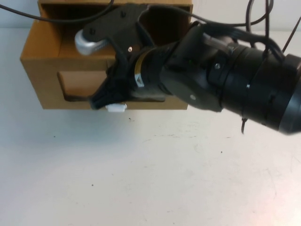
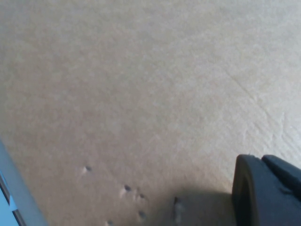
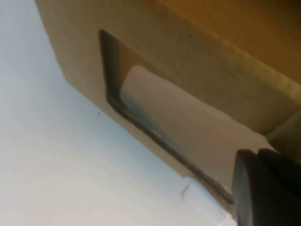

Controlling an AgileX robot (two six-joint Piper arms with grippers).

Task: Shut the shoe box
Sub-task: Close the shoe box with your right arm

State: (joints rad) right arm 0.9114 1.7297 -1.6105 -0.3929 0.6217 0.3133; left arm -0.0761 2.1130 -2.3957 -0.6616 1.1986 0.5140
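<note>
The shoe box (image 1: 43, 87) is brown cardboard at the back left of the white table. Its front has a rectangular window (image 1: 77, 84) with a small white tab (image 1: 116, 108) below it. Behind the front, the drawer's open top (image 1: 49, 37) shows. My right arm reaches across from the right, and my right gripper (image 1: 101, 100) sits low against the box front just left of the tab. The right wrist view shows the window (image 3: 155, 108) and tab (image 3: 202, 202) close by. My left gripper (image 2: 270, 190) is out of the high view and hovers close over a plain cardboard surface (image 2: 141, 94).
White table (image 1: 141, 169) stretches in front of the box toward me. Black cables (image 1: 70, 19) loop over the box top. A silver metal piece (image 1: 89, 43) on the arm hangs over the drawer. A pale strip (image 2: 14, 197) edges the cardboard in the left wrist view.
</note>
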